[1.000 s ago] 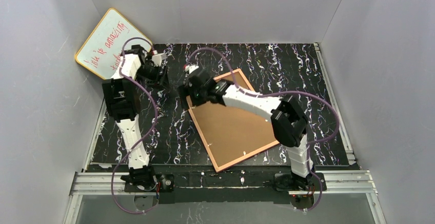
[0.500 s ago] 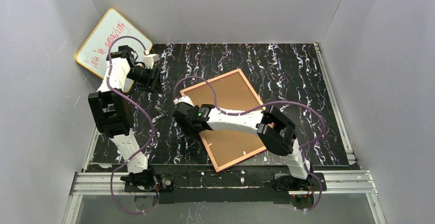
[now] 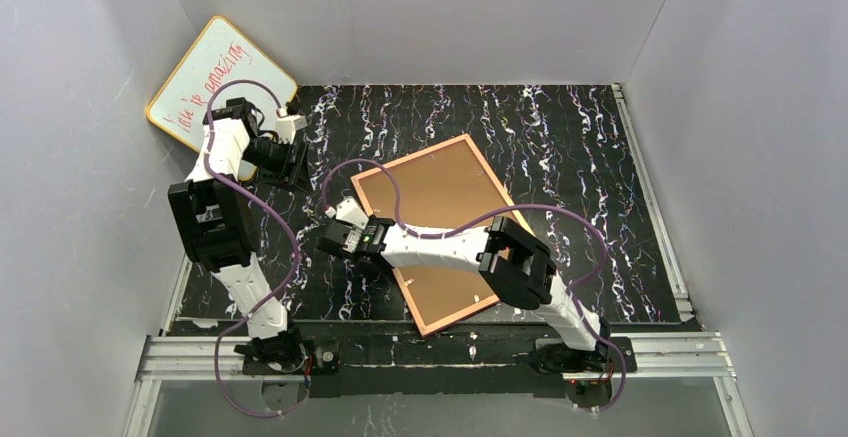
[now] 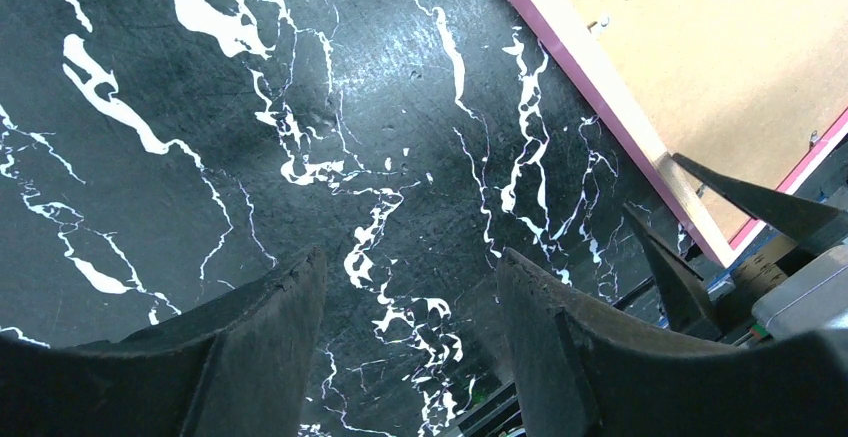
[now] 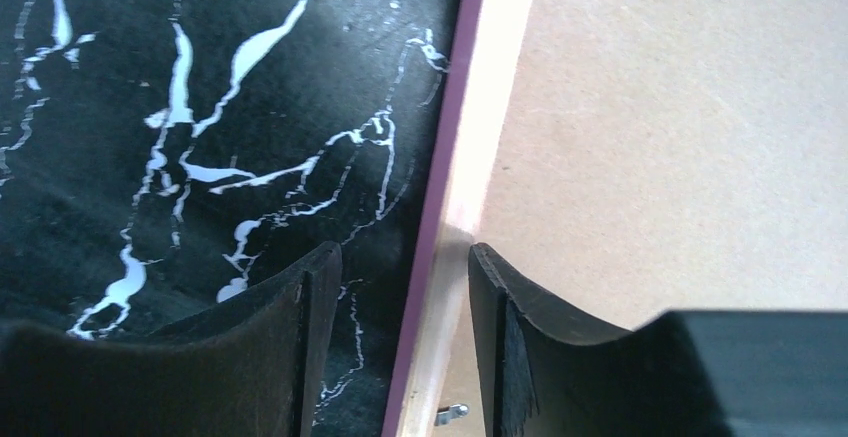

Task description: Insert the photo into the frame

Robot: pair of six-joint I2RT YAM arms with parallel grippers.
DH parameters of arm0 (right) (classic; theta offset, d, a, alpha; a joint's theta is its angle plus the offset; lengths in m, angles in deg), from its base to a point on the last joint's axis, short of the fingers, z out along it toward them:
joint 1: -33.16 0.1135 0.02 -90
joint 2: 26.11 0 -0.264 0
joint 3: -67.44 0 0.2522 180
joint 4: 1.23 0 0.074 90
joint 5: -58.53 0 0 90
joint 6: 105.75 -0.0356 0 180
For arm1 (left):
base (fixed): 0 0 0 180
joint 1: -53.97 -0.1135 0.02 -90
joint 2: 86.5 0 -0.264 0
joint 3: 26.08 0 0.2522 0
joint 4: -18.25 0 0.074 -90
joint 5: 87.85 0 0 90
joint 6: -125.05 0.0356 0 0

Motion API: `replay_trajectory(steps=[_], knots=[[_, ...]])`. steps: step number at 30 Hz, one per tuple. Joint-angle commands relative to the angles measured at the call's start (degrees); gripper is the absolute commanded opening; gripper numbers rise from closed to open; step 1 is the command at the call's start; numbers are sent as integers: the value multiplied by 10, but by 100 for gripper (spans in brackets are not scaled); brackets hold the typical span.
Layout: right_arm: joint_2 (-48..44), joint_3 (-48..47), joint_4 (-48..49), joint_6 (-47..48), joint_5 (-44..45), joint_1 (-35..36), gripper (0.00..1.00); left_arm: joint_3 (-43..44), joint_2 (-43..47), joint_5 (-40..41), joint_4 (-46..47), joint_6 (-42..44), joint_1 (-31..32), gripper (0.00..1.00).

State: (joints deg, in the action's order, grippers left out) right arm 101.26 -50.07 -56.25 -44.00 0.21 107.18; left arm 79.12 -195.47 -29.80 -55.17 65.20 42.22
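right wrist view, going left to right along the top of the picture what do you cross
black marbled table → frame rim, pink side first, then pale wood → brown backing board

You've got the frame lying flat on the table, rear side up and turned diagonally, one corner pointing at the near edge. Its thin rim shows light wood on top with a pink outer edge. A brown backing board fills it, with small metal tabs along the inner rim.
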Motion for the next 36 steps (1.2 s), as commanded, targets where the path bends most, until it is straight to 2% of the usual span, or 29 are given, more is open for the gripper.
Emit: replay_trajectory(steps=[1, 7, 19, 22, 24, 26, 32, 36], knots=[[-10, -8, -31, -17, 56, 4, 58, -1, 32, -5, -17, 9, -10, 61], [0, -1, -27, -8, 50, 4, 57, -1, 28, -9, -23, 12, -13, 61], [17, 16, -11, -10, 44, 4, 42, 5, 29, -7, -28, 19, -13, 61], [17, 13, -8, -10, 42, 4, 33, 4, 28, -6, -29, 21, -14, 61], [17, 1, -7, -6, 43, 4, 18, -3, 29, -5, -28, 23, -14, 61], [17, -32, -19, -3, 44, 3, 2, -18, 32, -1, -22, 23, -13, 61], [1, -208, -60, -20, 1, -6, 1, -75, 47, -4, -3, 18, -13, 61], [-26, -279, -58, -68, -77, -34, 1, -112, 66, 11, 27, -20, -17, 60]])
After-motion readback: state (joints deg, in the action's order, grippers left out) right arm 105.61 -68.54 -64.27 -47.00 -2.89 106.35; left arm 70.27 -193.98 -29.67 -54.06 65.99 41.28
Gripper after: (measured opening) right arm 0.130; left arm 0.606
